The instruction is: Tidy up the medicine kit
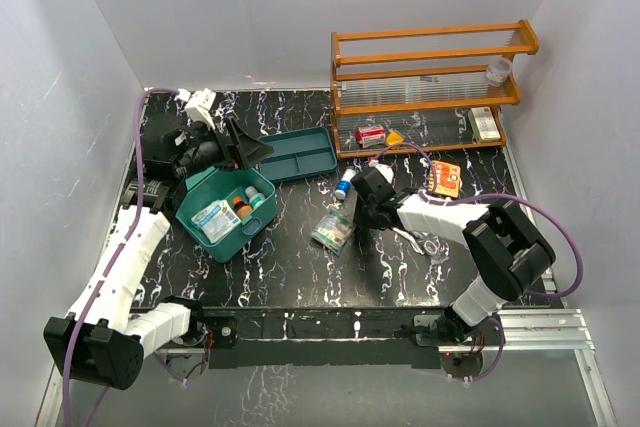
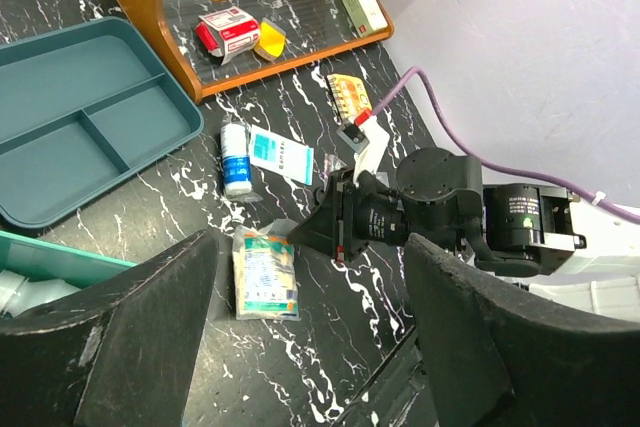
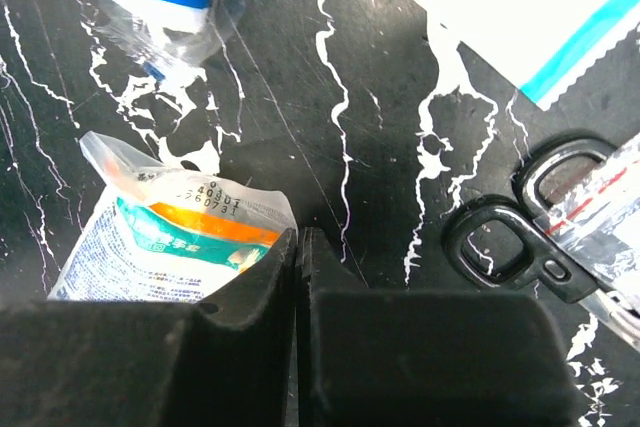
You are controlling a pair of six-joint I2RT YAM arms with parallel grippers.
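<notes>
The medicine kit [image 1: 205,190] is a teal box standing open left of centre, with a sachet and small bottles inside; its corner shows in the left wrist view [image 2: 45,257]. My left gripper [image 1: 255,150] is open and empty, held above the kit's far edge beside the tray; in its own view [image 2: 308,287] the fingers [image 2: 120,337] are spread wide. My right gripper [image 1: 356,214] is shut, low over the table, its tip next to a green-and-orange packet [image 1: 332,230]. In the right wrist view the shut gripper [image 3: 300,239] sits beside the packet [image 3: 140,237], with nothing visible between the jaws.
A blue-teal divided tray [image 1: 300,154] lies behind the kit. A blue tube [image 1: 345,184], a white sachet [image 2: 282,155], an orange blister pack [image 1: 446,179] and scissors [image 3: 525,232] lie around the right gripper. An orange wooden rack [image 1: 430,87] holding small boxes stands at the back right.
</notes>
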